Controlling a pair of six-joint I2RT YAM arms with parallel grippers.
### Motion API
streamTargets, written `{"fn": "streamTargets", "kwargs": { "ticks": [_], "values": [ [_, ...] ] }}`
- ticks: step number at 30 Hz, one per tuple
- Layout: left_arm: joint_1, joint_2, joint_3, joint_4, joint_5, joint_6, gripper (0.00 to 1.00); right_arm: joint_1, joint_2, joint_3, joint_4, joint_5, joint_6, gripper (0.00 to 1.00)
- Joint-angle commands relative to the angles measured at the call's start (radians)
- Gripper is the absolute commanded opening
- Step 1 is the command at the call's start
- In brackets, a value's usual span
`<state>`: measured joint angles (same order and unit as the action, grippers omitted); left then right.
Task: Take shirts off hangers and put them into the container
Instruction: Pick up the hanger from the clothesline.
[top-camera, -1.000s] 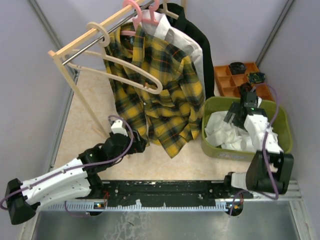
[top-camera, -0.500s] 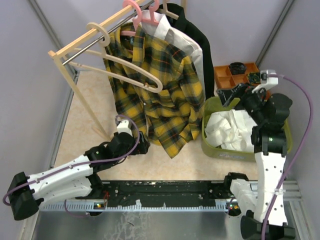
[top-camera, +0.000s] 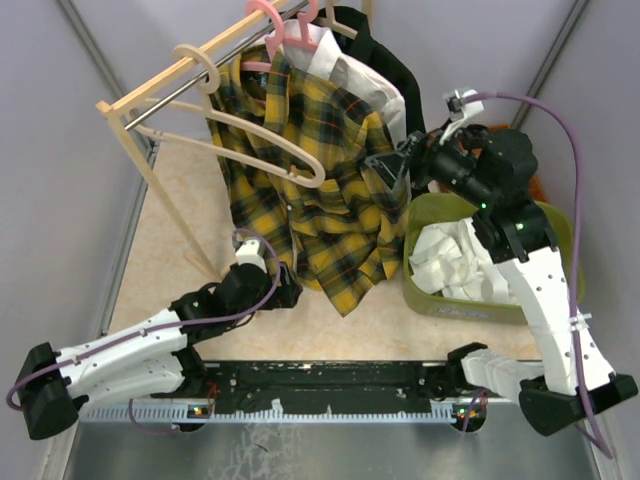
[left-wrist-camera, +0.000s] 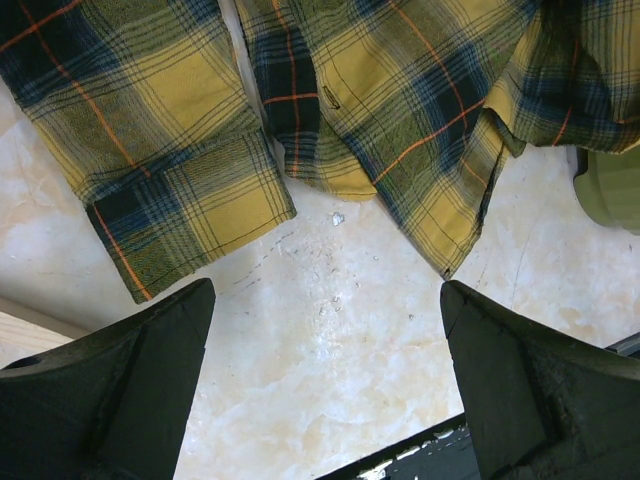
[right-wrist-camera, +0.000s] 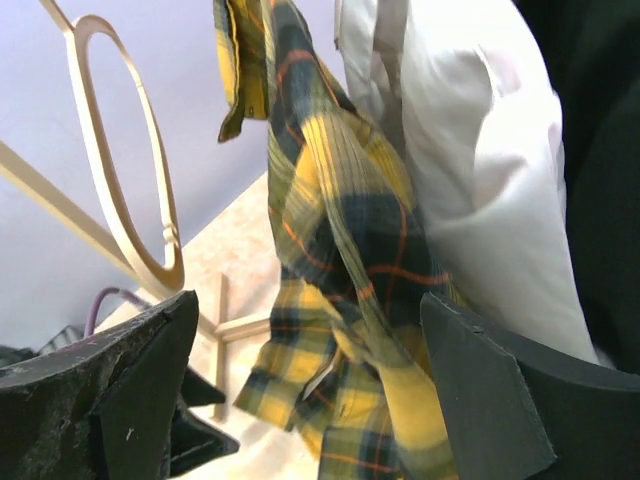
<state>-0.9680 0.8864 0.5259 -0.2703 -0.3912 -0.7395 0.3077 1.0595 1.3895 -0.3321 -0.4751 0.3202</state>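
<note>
A yellow-and-green plaid shirt (top-camera: 310, 170) hangs on the rack, with a white shirt (top-camera: 360, 85) on a pink hanger and a black shirt (top-camera: 405, 90) on a beige one behind it. An empty beige hanger (top-camera: 265, 140) hangs in front of the plaid one. Another white shirt (top-camera: 450, 265) lies in the olive container (top-camera: 565, 250). My right gripper (top-camera: 392, 170) is open at the plaid shirt's right edge, and the cloth (right-wrist-camera: 340, 300) hangs between its fingers. My left gripper (top-camera: 285, 292) is open, low by the plaid hem (left-wrist-camera: 200, 210), with only floor between its fingers.
The wooden rack (top-camera: 150, 170) with its metal bar (top-camera: 185, 90) stands at the back left on the pale floor. A corner of the orange tray (top-camera: 540, 187) shows behind my right arm. Grey walls close in both sides.
My right arm has risen out of the container and swung left to the plaid shirt's right edge. My left gripper has crept slightly toward the hem.
</note>
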Motion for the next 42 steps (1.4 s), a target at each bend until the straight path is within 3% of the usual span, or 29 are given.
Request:
{"fn": "streamTargets", "kwargs": {
  "ticks": [1,4,9,13,17,20,26,30,32,36,38,42],
  "values": [
    [0.007,-0.01,0.027,0.0,0.008,0.003,0.99,0.077,0.058,0.141,-0.032,0.23,-0.154,0.92],
    [0.008,-0.02,0.022,0.0,0.003,-0.001,0.99,0.087,0.073,0.147,0.022,0.272,-0.167,0.89],
    [0.008,-0.016,0.02,0.003,0.004,-0.001,0.99,0.097,0.139,0.212,0.113,0.17,-0.136,0.91],
    [0.008,0.006,0.032,0.01,0.018,0.003,0.99,0.113,0.262,0.394,0.049,0.088,-0.117,0.86],
    [0.008,0.014,0.037,0.008,0.016,0.009,0.99,0.176,0.351,0.489,-0.073,0.101,-0.193,0.75],
    [0.007,0.008,0.033,0.005,0.01,0.009,0.99,0.236,0.36,0.474,-0.129,0.094,-0.245,0.7],
    [0.009,0.009,0.032,0.006,0.006,0.014,0.99,0.329,0.306,0.393,-0.112,0.209,-0.285,0.43],
    [0.011,0.018,0.032,0.014,0.011,0.015,0.99,0.335,0.266,0.343,-0.059,0.13,-0.249,0.31],
    [0.012,0.025,0.034,0.019,0.016,0.016,0.99,0.338,0.263,0.323,-0.037,0.144,-0.232,0.3],
    [0.012,0.029,0.039,0.022,0.02,0.019,0.99,0.351,0.308,0.347,-0.11,0.445,-0.213,0.29],
    [0.012,0.029,0.041,0.016,0.019,0.02,0.99,0.351,0.32,0.329,-0.093,0.425,-0.219,0.28],
    [0.014,0.026,0.04,0.014,0.017,0.02,0.99,0.352,0.319,0.24,0.107,0.291,-0.173,0.24]
  ]
}}
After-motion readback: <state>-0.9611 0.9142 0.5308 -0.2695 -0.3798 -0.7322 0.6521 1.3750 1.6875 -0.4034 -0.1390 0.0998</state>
